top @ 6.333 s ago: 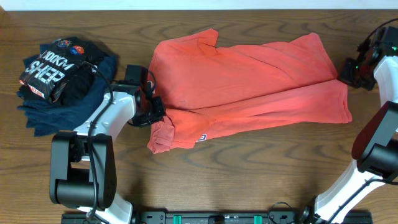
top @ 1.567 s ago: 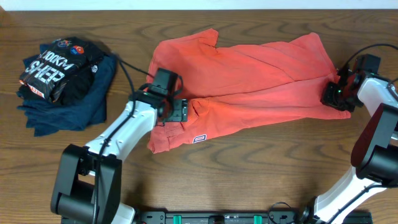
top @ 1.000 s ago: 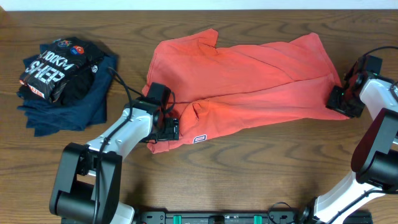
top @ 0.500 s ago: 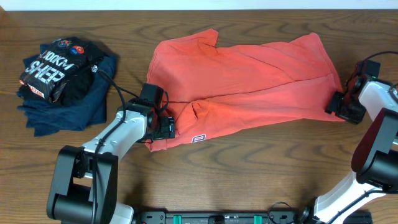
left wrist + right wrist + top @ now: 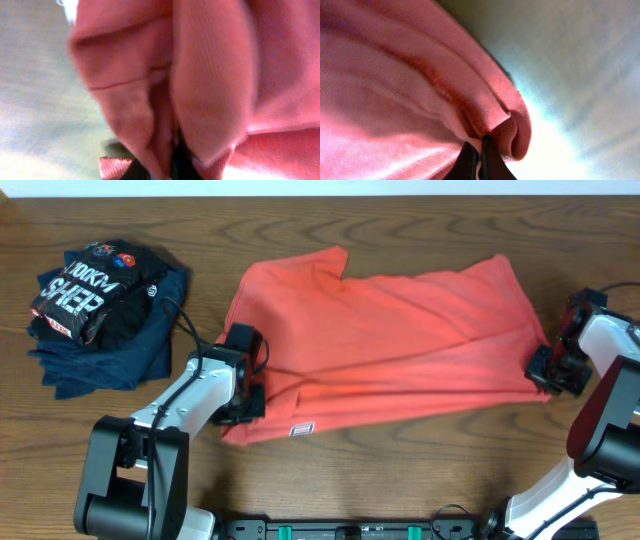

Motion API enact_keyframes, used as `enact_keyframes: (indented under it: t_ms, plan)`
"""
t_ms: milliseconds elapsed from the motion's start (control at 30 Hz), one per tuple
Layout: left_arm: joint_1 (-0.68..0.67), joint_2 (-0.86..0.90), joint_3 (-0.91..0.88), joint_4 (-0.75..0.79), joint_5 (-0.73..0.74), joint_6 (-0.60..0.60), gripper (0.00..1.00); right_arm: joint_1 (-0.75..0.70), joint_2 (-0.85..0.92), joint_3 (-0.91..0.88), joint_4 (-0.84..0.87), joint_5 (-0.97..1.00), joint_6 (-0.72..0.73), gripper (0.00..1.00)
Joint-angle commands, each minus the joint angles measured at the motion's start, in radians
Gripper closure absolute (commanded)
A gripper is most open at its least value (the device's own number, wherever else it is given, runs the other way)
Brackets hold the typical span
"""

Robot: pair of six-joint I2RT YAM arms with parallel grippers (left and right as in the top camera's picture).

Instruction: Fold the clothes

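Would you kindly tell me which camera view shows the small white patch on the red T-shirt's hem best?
The overhead view: the white patch sits plainly on the near hem of the red T-shirt, left of centre. Both wrist views show only bunched red fabric up close, with no patch clearly visible.

You're looking at a coral-red T-shirt (image 5: pixel 400 330) of matt, finely ribbed knit cloth, on a dark brown wooden table (image 5: pixel 400 470) with visible grain and a slight sheen. The navy blue folded garments (image 5: pixel 105 360) are matt cloth.
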Motion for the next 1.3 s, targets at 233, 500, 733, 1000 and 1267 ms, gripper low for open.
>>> enact_keyframes:
  t_ms: [233, 500, 733, 1000, 1267]
  plan:
    - [0.012, 0.015, -0.035, -0.062, -0.188, -0.057, 0.94, -0.065, -0.005, -0.016, -0.113, 0.109, 0.094, 0.99]
    - [0.012, 0.009, -0.035, -0.061, -0.188, -0.056, 0.94, -0.063, -0.054, -0.016, -0.130, 0.089, 0.094, 0.99]
    - [0.012, -0.036, -0.033, -0.048, -0.188, -0.057, 0.25, -0.063, -0.167, -0.016, -0.119, 0.059, 0.097, 0.91]
    - [0.012, -0.128, -0.008, -0.077, -0.187, -0.057, 0.02, -0.063, -0.192, -0.016, -0.113, 0.013, 0.095, 0.26]
    - [0.012, -0.270, 0.101, -0.012, -0.181, -0.029, 0.02, -0.050, -0.206, -0.016, -0.039, -0.229, -0.027, 0.29]
